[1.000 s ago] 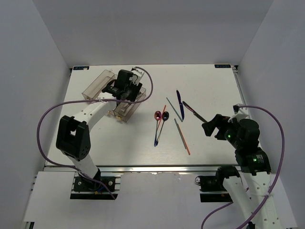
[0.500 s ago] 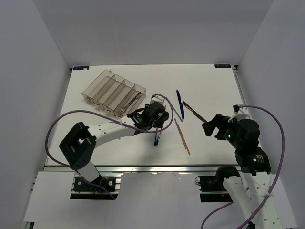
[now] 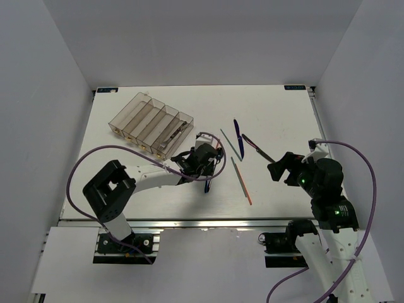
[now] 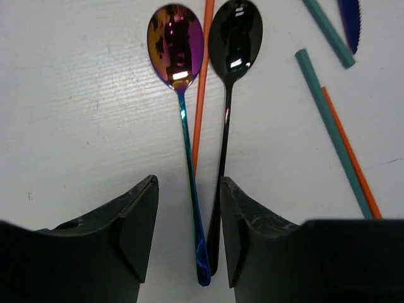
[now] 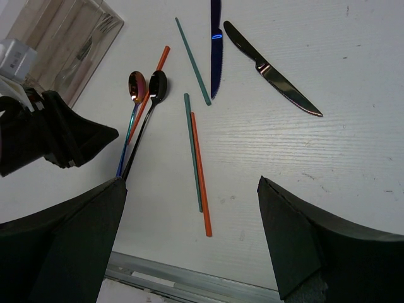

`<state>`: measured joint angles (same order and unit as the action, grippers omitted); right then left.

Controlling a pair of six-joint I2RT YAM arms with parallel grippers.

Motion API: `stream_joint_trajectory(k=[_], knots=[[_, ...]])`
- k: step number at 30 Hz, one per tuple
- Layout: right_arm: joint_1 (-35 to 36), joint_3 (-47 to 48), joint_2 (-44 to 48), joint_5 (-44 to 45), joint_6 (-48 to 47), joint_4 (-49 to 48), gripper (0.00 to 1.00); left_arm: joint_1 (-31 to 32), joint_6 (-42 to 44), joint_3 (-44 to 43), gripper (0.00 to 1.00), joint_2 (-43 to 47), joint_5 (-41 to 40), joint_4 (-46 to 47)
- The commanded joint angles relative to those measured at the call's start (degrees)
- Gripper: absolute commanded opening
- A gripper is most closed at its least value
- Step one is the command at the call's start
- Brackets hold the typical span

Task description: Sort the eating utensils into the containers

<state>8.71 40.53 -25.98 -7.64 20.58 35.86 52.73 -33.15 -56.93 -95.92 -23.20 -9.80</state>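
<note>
Handles of pink spoon point(image 4: 177, 47) and dark spoon point(image 4: 235, 38) are straddled by the half-open, empty left tool point(image 4: 188, 202), to be pinched short of the orange chopstick point(image 4: 201, 82) ahead.

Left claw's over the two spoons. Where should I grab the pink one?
Probably take the pink spoon by its handle just past the orange chopstick's end, left claw straight down, closing across it. It lies flat, and there a gap separates it from the dark spoon; their tips nearly meet.
</note>
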Motion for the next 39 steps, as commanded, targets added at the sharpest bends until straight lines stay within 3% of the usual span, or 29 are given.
stream_joint_trajectory(k=[1,15,27,34,39], knots=[[0.4,-0.1,0.8,0.4,0.0,-2.2,0.89,0.4,-1.1,1.9,0.54,-0.1,2.5,2.3],[0.5,0.1,0.0,0.3,0.1,-2.5,0.89,0.5,0.3,5.4,0.56,-2.4,5.1,3.2],[0.8,-0.1,0.3,0.4,0.1,-2.5,0.89,1.3,0.7,4.7,0.47,-6.6,3.5,2.4],[0.8,-0.2,0.5,0.3,0.1,-2.5,0.89,1.3,0.5,6.7,0.47,-4.5,3.0,4.1],[0.8,-0.2,0.7,0.6,0.1,-2.3,0.89,1.3,1.1,5.8,0.39,-5.5,3.9,1.8]])
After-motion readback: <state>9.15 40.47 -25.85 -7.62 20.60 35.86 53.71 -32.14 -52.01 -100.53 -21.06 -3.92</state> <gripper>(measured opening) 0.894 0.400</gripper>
